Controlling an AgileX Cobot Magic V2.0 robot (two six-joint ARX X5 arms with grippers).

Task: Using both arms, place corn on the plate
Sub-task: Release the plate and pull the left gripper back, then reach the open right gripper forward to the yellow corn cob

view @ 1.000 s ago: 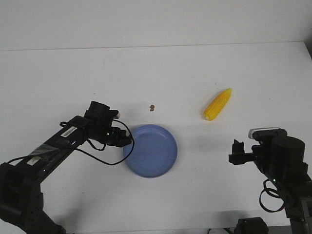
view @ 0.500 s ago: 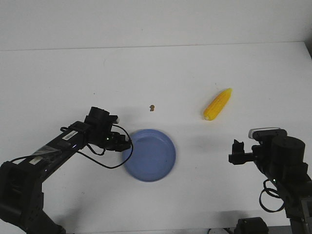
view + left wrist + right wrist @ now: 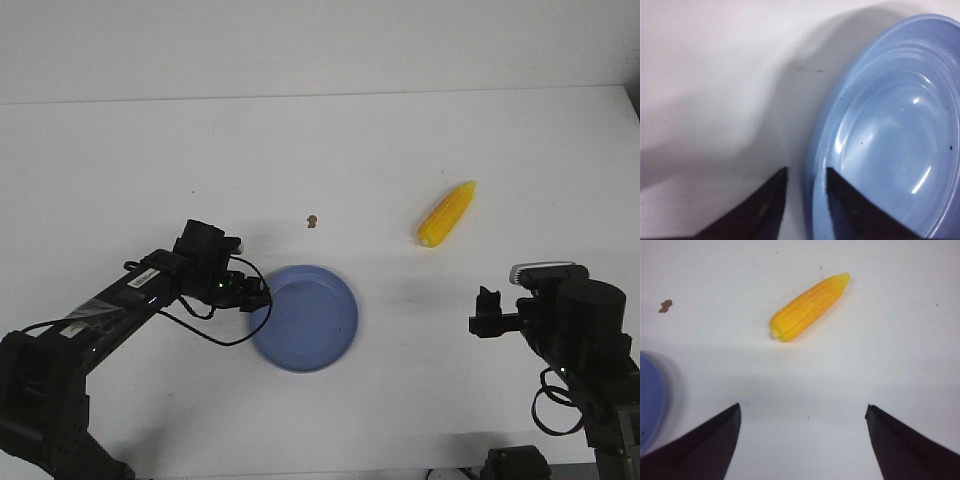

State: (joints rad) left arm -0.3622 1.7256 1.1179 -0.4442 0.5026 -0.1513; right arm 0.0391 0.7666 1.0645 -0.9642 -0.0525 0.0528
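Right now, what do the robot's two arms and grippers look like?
Both arms are black with round, chunky joints. The left arm has a white label strip and a loose black cable looping beside it. The right arm wears a silver-grey cap. Each gripper has dark, pointed fingers.

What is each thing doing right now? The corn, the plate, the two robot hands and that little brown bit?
Corn: lying flat on the table, untouched.
Plate: empty, its rim between the left gripper's fingers.
Left gripper: fingers opening to release the plate's rim.
Right gripper: fingers wide open, holding nothing, short of the corn.
Brown speck: lying loose on the table.
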